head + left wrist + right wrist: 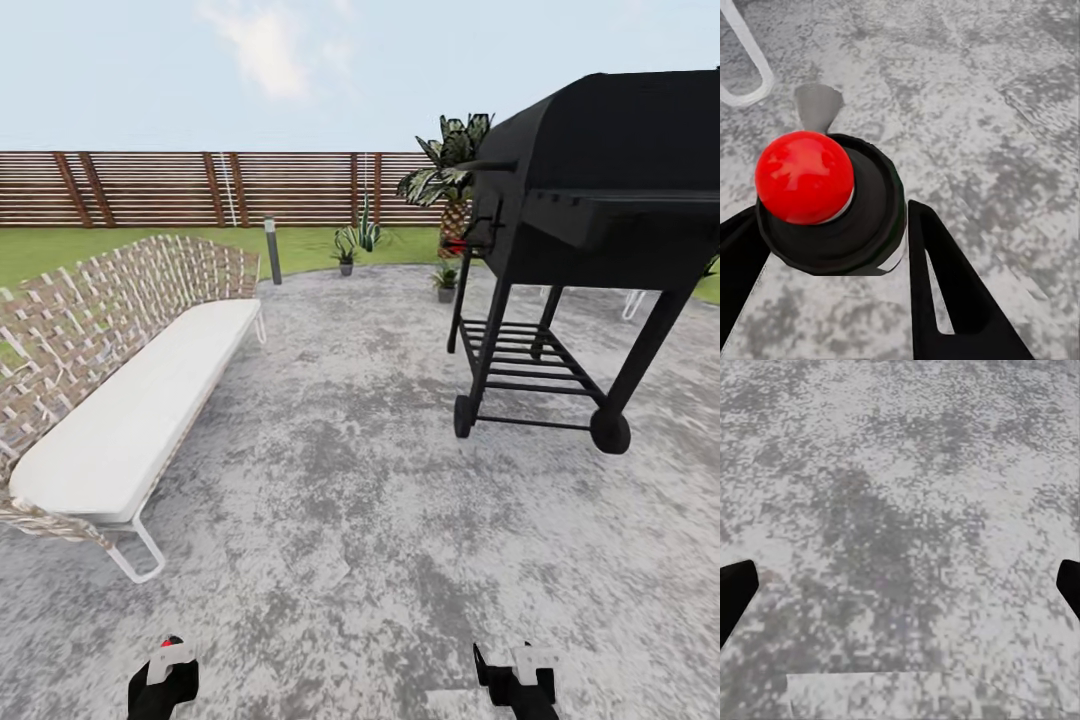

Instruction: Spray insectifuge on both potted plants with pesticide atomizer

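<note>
At the far left a woven bench with a white cushion stands on the grey paved patio. Low in the head view, the left claw is clenched on the pesticide atomizer. In the left wrist view its black head, topped with a red ball, sits between the dark fingers above the paving. Farther on, a grey lamp post stands at the lawn's edge. The two potted plants are at the patio's far rim, well apart from both claws. A black grill stands to the right. The right claw is released, with its fingertips spread wide over bare paving.
</note>
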Controlling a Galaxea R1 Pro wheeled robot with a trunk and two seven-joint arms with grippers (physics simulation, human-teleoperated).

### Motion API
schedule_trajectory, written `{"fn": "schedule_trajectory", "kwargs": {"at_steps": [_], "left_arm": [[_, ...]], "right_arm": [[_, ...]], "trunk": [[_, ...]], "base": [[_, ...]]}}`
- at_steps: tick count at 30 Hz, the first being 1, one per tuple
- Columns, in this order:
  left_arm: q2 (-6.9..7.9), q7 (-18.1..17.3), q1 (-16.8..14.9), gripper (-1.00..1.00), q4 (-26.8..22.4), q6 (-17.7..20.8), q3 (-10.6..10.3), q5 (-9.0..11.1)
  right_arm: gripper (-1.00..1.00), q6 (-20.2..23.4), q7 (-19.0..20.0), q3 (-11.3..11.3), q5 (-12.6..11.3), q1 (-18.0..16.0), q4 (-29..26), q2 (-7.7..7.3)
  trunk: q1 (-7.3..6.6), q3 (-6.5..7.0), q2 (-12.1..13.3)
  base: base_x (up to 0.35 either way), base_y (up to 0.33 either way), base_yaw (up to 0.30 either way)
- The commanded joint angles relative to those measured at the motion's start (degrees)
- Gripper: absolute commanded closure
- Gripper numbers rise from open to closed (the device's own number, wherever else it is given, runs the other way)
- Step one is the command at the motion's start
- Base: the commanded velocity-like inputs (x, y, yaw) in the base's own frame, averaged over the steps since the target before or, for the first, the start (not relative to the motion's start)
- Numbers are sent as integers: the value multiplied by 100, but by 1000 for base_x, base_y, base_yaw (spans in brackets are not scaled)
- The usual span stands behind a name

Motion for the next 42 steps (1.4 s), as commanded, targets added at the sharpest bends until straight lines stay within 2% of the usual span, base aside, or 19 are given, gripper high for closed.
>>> {"fn": "schedule_trajectory", "kwargs": {"at_steps": [1,42], "left_arm": [[1,-1,-3,100,5,-21,-9,38],[10,-1,-3,100,5,-24,-9,36]], "right_arm": [[-100,-17,-1,2,2,-3,3,-1],[-100,-17,-1,2,2,-4,3,-1]], "trunk": [[2,-5,-2],[2,-5,-2]], "base": [[340,45,0],[340,2,0]]}}
